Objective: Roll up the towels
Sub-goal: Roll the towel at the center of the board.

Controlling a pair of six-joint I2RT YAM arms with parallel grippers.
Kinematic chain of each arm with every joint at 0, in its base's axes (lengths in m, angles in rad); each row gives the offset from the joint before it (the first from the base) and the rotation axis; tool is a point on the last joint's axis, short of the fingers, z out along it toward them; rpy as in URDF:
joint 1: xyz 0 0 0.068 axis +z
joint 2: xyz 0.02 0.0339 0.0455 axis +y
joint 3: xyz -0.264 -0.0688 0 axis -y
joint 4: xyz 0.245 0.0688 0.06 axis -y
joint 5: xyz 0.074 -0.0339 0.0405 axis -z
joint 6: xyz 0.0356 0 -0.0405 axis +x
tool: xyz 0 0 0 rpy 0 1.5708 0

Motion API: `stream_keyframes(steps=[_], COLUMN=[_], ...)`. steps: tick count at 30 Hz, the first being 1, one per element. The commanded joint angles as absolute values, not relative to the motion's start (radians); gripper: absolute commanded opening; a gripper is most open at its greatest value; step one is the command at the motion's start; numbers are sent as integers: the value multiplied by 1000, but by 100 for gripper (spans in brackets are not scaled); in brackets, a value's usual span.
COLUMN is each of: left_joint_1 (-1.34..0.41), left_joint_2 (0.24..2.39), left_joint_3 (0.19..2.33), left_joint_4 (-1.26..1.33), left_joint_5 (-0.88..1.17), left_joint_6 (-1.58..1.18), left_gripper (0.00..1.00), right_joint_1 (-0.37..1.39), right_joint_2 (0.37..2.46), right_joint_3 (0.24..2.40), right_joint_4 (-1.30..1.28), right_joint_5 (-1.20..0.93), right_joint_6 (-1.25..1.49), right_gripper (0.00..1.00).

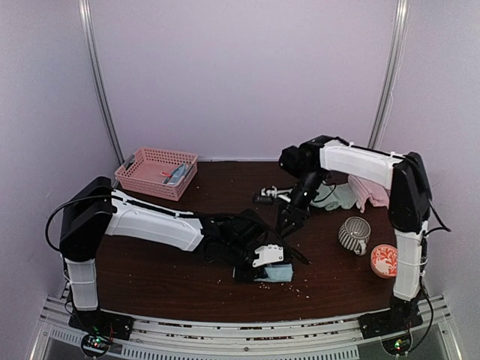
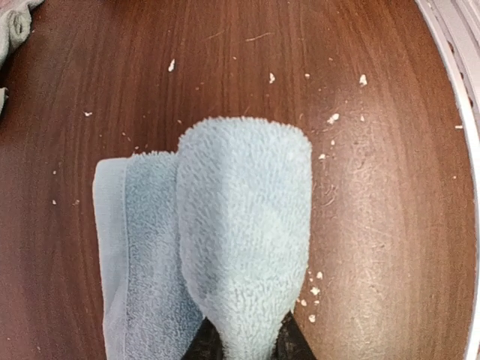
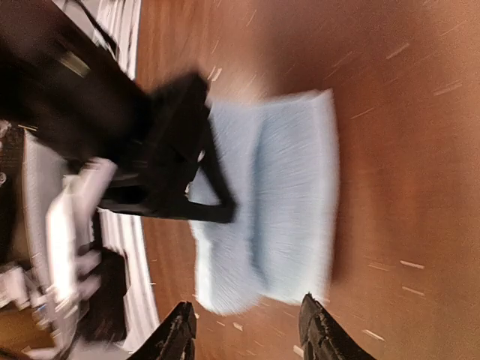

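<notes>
A light blue towel [image 1: 280, 273] lies partly folded on the dark wood table [image 1: 172, 277] near the front middle. In the left wrist view a raised fold of this towel [image 2: 244, 225] is pinched between my left gripper's [image 2: 246, 346] black fingers [image 2: 202, 346]. My left gripper [image 1: 271, 266] is shut on it. My right gripper [image 1: 288, 223] hangs open just behind the towel. In the blurred right wrist view its gripper [image 3: 247, 334] stands apart from the towel [image 3: 285, 202]. A sage green towel [image 1: 337, 197] and a pink towel [image 1: 369, 192] lie at the back right.
A pink basket [image 1: 150, 180] at the back left holds a blue item [image 1: 176, 174]. A striped mug [image 1: 354, 235] and a red patterned bowl [image 1: 384, 260] stand at the right. Crumbs [image 2: 332, 118] dot the wood.
</notes>
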State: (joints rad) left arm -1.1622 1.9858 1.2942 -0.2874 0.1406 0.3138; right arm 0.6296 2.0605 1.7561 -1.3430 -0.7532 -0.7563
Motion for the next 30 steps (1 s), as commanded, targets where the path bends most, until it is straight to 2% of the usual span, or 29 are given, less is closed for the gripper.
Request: stream_keyframes(steps=[1, 4, 7, 11, 13, 15, 22, 24, 25, 30], left_joint_1=[-1121, -1063, -1017, -951, -931, -919, -893, -894, -892, -888], left_joint_2=[2051, 2131, 2206, 2303, 2331, 2339, 2373, 2380, 2390, 2395], left_joint_3=[1345, 1439, 1512, 1602, 1624, 1618, 1622, 1625, 1629, 1629], left_joint_4=[-392, -464, -520, -592, -607, -595, -591, -591, -591, -591], left_joint_5=[307, 449, 582, 788, 839, 868, 907, 909, 921, 927], left_joint_6=[192, 134, 88, 22, -1, -29, -58, -62, -67, -72], left_gripper=[9, 10, 10, 12, 12, 12, 12, 12, 12, 12], right_joint_1=[565, 560, 554, 555, 570, 617, 850, 893, 925, 934], right_joint_2=[1865, 1760, 1604, 1422, 1386, 1383, 1393, 1391, 1395, 1499], right_joint_3=[1885, 1895, 1773, 1585, 1566, 1549, 1327, 1238, 1108, 1010], right_joint_4=[-1295, -1208, -1008, -913, -1020, -1091, -1021, -908, -719, -570], right_joint_5=[-580, -499, -454, -629, -779, -808, -504, -408, -273, -169], right_joint_6=[-643, -596, -526, -607, -773, -814, -802, -735, -665, -663], right_gripper=[48, 48, 48, 51, 53, 54, 50, 47, 49, 53])
